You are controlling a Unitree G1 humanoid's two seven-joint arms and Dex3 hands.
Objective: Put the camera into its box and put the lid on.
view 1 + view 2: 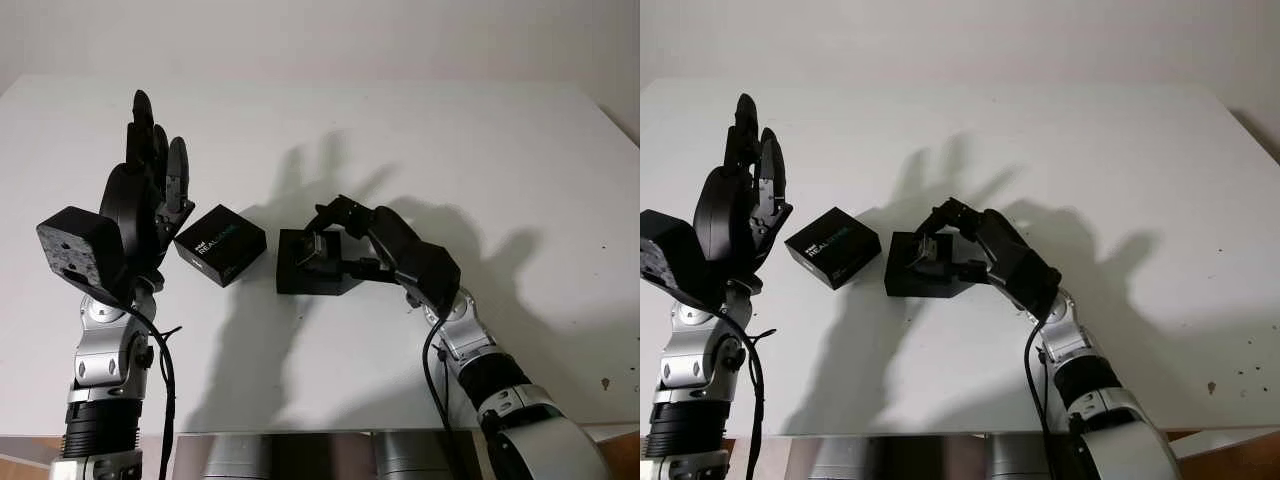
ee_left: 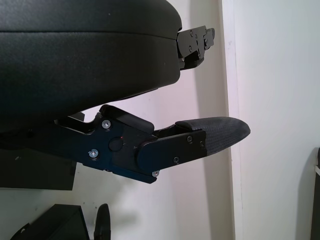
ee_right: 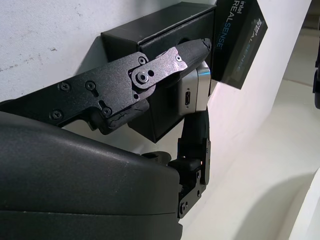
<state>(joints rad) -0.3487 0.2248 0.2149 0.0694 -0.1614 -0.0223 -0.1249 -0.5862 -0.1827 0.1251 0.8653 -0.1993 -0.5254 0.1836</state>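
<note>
Right wrist view: right hand [image 3: 192, 75] is clamped on the camera [image 3: 195, 92], a small silver body with its port end facing the lens, one finger [image 3: 155, 65] over the top and another coming up from below. It's held right at the open box [image 3: 165, 30], so this looks like the insertion step, camera at the box mouth but I can't tell whether it's seated yet. From the head views the right arm comes in from bottom right, right hand over the black box [image 1: 315, 268] near the desk [image 1: 420, 130] centre, fingers curled down into it; a pinch from above makes sense since the box opens upward and the camera has to drop in. Just left of the box sits the lid [image 1: 221, 243], black with printed lettering, lying flat and skewed on the desk, near the box, whether touching I can't tell. In the right wrist view the lid [image 3: 239, 40] shows behind the box with the same lettering. Left hand [image 1: 150, 170] is raised off the desk on the left, just beside the lid, holding nothing, fingers pointing up; left wrist view shows a straight finger [image 2: 210, 137] against bare desk, consistent with open. My read: it's parked close to the lid so it can take the lid once the camera is in. Risk: camera goes in skewed and catches a box wall, or the box slides since nothing braces it. Lid step not yet done.
</note>
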